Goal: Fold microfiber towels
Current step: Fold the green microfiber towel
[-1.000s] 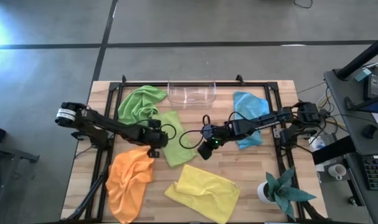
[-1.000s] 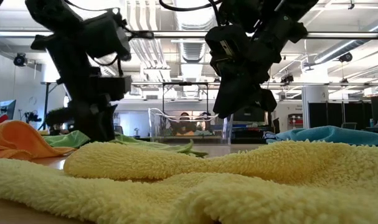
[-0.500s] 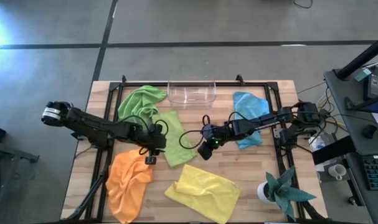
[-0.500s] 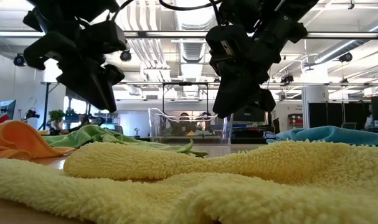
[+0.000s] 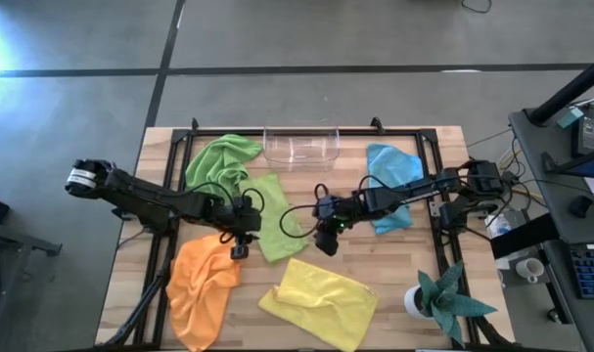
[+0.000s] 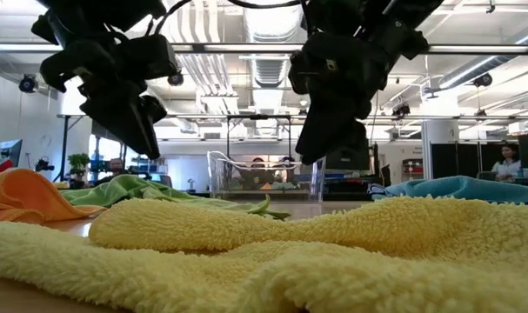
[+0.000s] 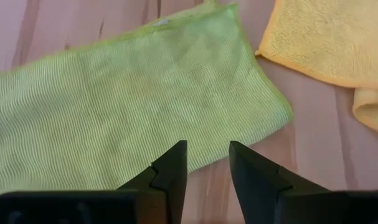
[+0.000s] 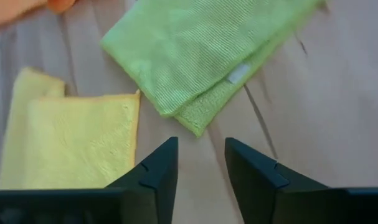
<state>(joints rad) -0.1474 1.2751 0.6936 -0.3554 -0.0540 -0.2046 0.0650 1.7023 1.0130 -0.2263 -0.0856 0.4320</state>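
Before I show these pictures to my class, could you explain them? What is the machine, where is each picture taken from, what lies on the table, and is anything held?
It is a robot with two dark arms at a wooden table. One picture looks straight down, one looks level across the tabletop, and two come from cameras on the wrists. On the table lie towels: an orange towel, a yellow towel, a light blue towel, a crumpled green towel and a flat green towel. The left tool and right tool hover beside the flat green one, both open and empty. A clear bin and a plant stand at the edges.
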